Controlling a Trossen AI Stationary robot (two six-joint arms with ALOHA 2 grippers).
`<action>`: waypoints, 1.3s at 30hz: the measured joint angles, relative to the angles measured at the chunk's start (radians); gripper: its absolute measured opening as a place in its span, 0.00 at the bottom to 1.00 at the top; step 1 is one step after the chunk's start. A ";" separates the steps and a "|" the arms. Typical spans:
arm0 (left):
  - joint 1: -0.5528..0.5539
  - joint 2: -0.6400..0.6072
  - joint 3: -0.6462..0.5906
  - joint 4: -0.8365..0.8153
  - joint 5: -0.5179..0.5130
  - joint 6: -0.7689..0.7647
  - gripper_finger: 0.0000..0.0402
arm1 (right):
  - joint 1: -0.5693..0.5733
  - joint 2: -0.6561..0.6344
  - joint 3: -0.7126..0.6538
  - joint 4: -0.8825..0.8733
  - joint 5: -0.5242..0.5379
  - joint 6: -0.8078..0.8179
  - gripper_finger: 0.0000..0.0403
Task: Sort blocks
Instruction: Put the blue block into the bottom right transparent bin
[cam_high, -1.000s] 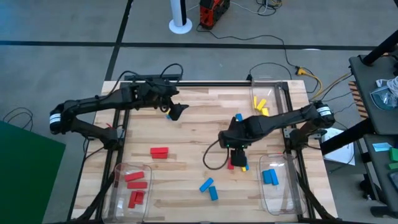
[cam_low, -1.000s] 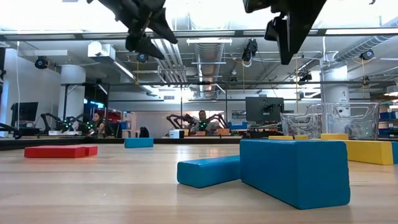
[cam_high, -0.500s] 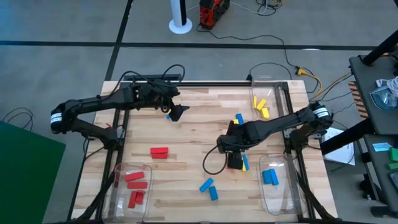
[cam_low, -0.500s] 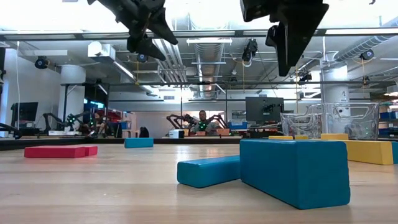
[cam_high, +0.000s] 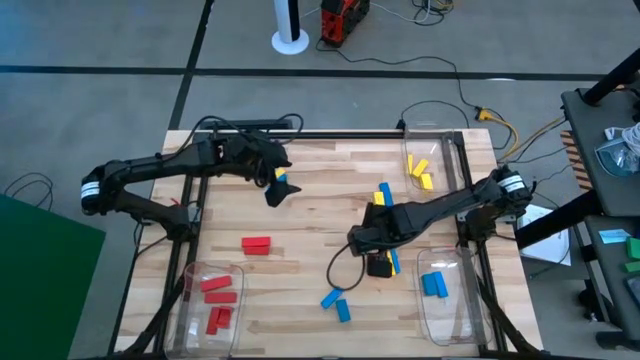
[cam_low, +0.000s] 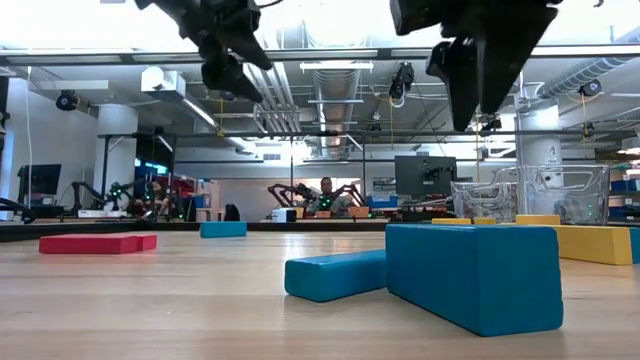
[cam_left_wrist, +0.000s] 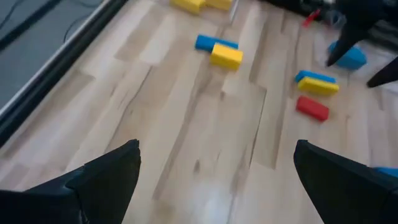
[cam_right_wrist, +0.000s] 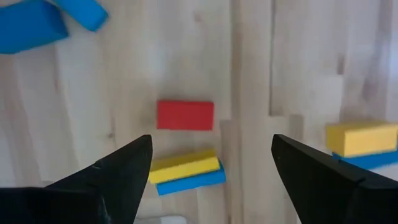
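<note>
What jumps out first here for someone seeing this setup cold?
Two dark arms over a wooden table scattered with colored blocks. The right gripper, open, hovers over a small red block and a yellow-and-blue pair near the table's right middle. The left gripper, also open, hangs over bare wood at the far left, and clear bins at the corners hold sorted blocks, like the red bin.

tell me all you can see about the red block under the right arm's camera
The red block is a small solid-coloured brick with a matte, painted look, lying flat on the wooden table. Nothing touches it: a yellow block next to a blue block lies close beside it. The right gripper hangs above, jaws open.
</note>
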 joint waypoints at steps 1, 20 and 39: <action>0.000 0.000 0.000 -0.011 0.000 0.002 0.98 | 0.008 0.000 0.000 0.008 0.000 -0.014 0.80; -0.232 -0.001 0.000 -0.055 0.123 -0.176 0.98 | 0.036 -0.018 0.000 0.050 0.004 0.062 0.70; -0.393 -0.001 0.000 -0.133 0.049 -0.767 0.98 | 0.076 -0.045 0.000 0.247 -0.046 0.705 0.61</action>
